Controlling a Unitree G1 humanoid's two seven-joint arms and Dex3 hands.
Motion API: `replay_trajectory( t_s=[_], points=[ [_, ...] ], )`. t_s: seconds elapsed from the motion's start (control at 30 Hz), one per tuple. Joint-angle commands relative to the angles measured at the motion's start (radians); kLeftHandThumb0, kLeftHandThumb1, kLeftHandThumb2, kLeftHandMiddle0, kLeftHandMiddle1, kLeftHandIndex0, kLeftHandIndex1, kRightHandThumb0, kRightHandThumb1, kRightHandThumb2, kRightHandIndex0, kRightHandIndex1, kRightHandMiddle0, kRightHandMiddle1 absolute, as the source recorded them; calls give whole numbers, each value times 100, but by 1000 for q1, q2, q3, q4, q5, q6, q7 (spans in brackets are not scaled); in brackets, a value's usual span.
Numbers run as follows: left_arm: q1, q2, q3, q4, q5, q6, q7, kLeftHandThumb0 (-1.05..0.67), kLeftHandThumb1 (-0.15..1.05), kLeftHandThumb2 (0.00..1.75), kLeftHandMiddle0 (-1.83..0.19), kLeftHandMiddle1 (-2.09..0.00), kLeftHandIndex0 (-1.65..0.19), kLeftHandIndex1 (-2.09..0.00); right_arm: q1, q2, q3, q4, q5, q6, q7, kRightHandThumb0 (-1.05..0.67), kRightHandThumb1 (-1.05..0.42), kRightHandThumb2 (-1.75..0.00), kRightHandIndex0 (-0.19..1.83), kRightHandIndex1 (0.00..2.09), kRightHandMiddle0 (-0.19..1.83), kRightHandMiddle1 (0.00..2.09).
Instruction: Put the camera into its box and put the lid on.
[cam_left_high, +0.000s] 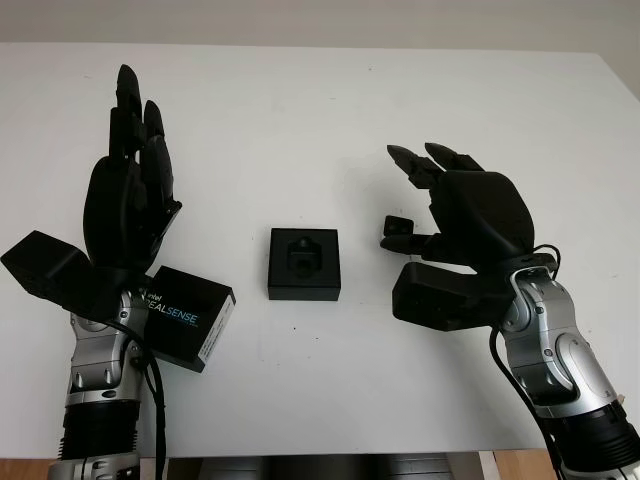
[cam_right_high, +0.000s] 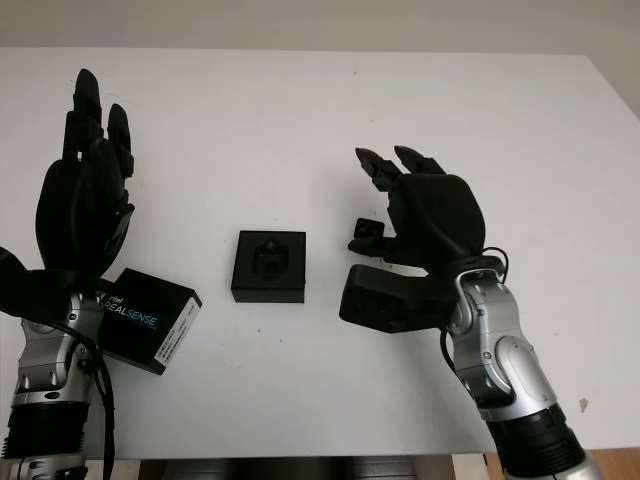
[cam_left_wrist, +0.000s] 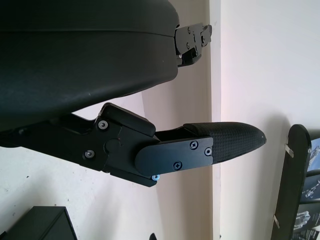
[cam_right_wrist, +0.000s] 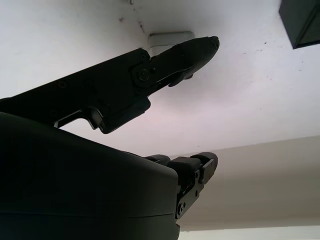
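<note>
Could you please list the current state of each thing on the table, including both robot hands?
Box: open, lid off, sitting flat mid-table, nothing in its recess.
Lid: off the box, lying on the table beside the left wrist, printed side up.
Left robot hand: open, holding nothing, raised left of the box.
Right robot hand: fingers mostly open, right of the box; whether it holds anything is unclear.

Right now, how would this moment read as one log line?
box centre, open | lid beside left hand | right hand open, right of box

Box sits mid-table, lid to its left, camera right
</note>
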Motion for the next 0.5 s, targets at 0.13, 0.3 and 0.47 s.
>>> replay_trajectory(
  t_s=[0.13,0.3,0.47],
  points=[
    [-9,16,4,-15,-2,10,-7,-80,105,59,19,0,19,0,24,4,-16,-5,24,1,12,-66,-87,-5,23,11,37,11],
    [-12,12,6,-11,-8,10,-8,-80,105,58,19,0,19,0,27,-10,-15,2,12,7,27,-68,-88,-5,23,10,40,12],
    [-9,15,6,-14,-4,11,-10,-80,105,58,19,0,19,0,31,-20,-19,6,14,9,45,-67,-89,-6,24,9,40,13]
  ],
)
